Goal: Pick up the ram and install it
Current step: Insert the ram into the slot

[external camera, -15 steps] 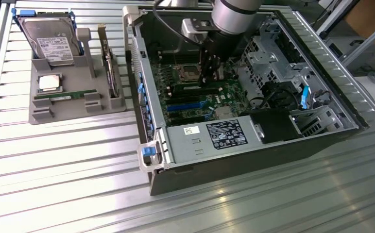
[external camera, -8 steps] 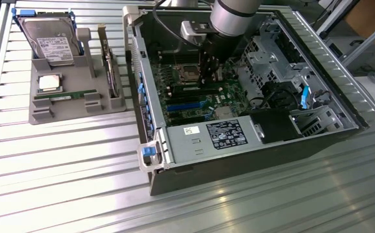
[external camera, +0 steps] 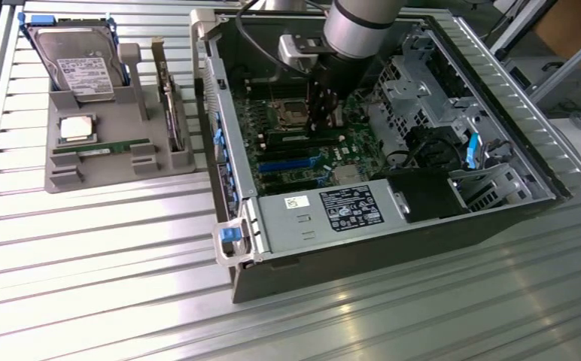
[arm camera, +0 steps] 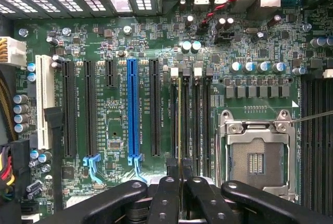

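Green ram (arm camera: 180, 125), seen edge-on from the wrist, sits pinched in the closed claw (arm camera: 180, 182) above motherboard slots (arm camera: 190, 115).

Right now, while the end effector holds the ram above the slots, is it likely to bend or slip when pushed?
The ram looks a thin flat board, so probably stiff yet fragile if pushed off-line. Pinched edge-on near its middle by the end effector, it could tilt or slip.

Green motherboard (arm camera: 156, 42), blue slot (arm camera: 132, 109)
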Controlling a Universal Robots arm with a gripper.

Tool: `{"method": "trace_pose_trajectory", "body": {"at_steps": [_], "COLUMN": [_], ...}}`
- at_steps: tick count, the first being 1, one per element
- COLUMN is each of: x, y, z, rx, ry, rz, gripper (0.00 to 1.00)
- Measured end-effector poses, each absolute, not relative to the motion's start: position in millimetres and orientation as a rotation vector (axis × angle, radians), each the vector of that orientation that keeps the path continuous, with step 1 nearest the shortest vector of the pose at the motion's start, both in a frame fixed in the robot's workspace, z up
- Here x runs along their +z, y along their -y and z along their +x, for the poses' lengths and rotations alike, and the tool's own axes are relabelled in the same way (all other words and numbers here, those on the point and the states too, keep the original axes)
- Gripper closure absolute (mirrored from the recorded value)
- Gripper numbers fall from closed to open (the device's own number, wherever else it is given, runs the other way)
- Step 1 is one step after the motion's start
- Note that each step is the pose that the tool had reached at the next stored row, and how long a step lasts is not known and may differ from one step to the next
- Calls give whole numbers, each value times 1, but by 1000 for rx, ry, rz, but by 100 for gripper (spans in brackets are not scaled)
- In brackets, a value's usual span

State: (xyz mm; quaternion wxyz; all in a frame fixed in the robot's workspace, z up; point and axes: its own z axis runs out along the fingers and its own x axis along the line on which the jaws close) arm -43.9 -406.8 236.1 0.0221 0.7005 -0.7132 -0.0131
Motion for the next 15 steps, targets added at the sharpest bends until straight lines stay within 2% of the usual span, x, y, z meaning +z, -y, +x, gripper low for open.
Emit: {"method": "trace_pose_trajectory", "body": {"at_steps": [15], "x": [236], "y": [406], "z": [-42], "rx": [-40], "ry": [2187], "rz": [2193], "gripper": [88]}}
